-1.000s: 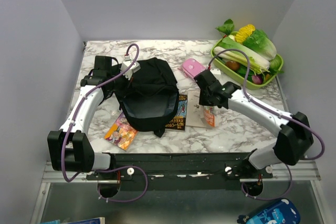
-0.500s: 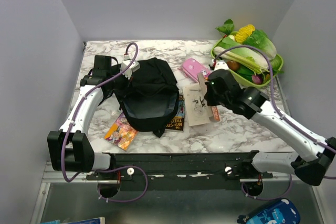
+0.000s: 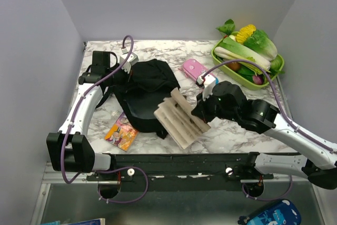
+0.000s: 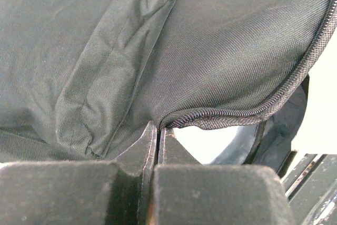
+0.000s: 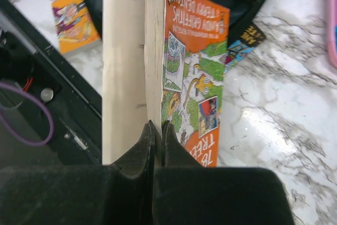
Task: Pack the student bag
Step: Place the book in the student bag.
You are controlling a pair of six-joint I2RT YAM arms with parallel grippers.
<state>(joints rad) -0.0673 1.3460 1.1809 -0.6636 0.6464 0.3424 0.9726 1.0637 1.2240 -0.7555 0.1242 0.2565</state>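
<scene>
The black student bag (image 3: 150, 80) lies left of centre with its mouth towards the near edge. My left gripper (image 3: 128, 68) is at the bag's far side. In the left wrist view it (image 4: 158, 128) is shut on the zipper edge of the bag (image 4: 131, 51), holding the fabric up. My right gripper (image 3: 202, 110) is shut on an orange-covered book (image 3: 179, 117) that hangs with fanned pages over the bag's right near corner. In the right wrist view the gripper (image 5: 158, 125) pinches the cover of the book (image 5: 195, 61).
A pink case (image 3: 192, 68) lies right of the bag. A green tray (image 3: 280, 70) of vegetables stands at the far right. A small orange booklet (image 3: 121, 133) lies near the bag's left near corner. A dark book (image 5: 247, 40) lies beside the bag.
My right gripper has lifted the orange book off the table and carried it left to the bag's mouth; its pages have fanned open. My left gripper has shifted slightly, raising the bag's edge.
</scene>
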